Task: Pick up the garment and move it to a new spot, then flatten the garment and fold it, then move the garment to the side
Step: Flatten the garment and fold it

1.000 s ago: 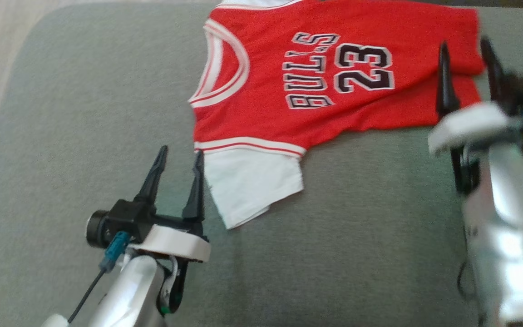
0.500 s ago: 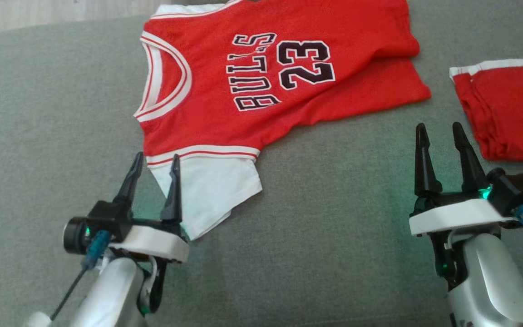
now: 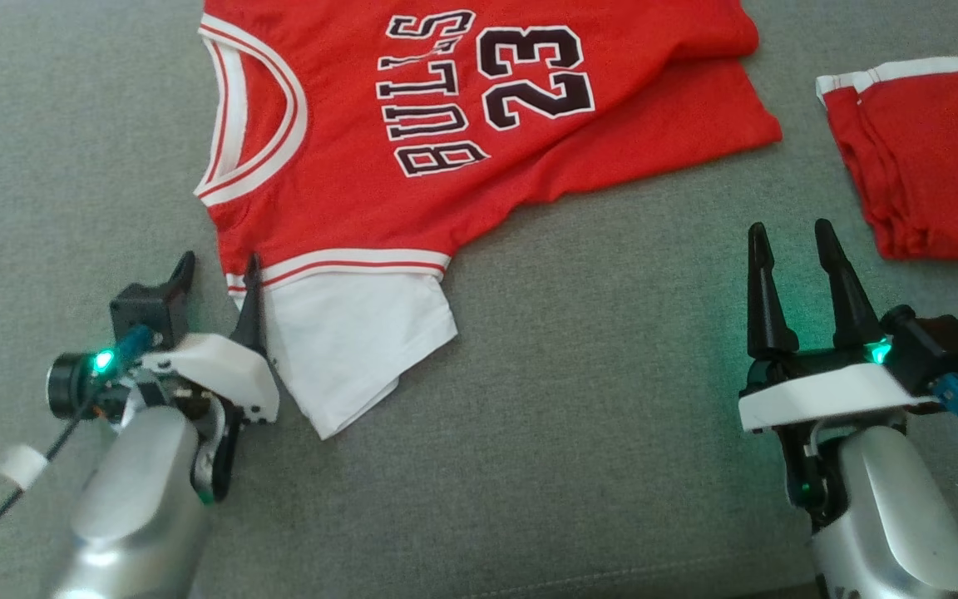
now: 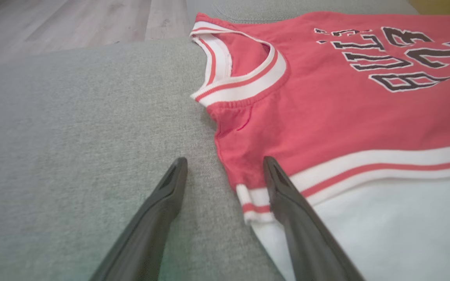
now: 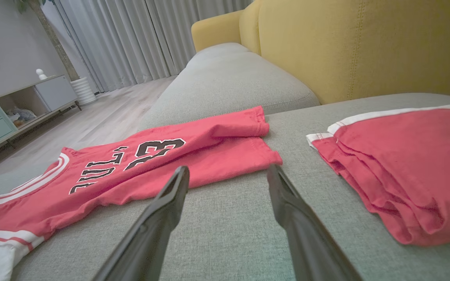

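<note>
Left jaws dipped toward jersey (image 3: 346, 208) since earlier; now wide open, empty, straddling striped sleeve edge at jersey's 8 o'clock. Right jaws wide open, empty, 4 o'clock. Jersey flat on sofa (image 3: 612, 374).

Home living room: grey sofa (image 5: 225, 78) with yellow back (image 5: 346, 47), curtains (image 5: 131, 39), media cabinet (image 5: 22, 105), wood floor (image 5: 104, 121).

Seat: grey woven sofa cushions (image 5: 229, 230).
Backrest: mustard-yellow upholstery (image 5: 350, 47).
Floor: pale wood planks (image 5: 104, 125).
Window side: pleated light curtains (image 5: 131, 39), floor length.
Far wall (image 5: 6, 58): grey, with a low cabinet (image 5: 14, 109) with mint drawers.
</note>
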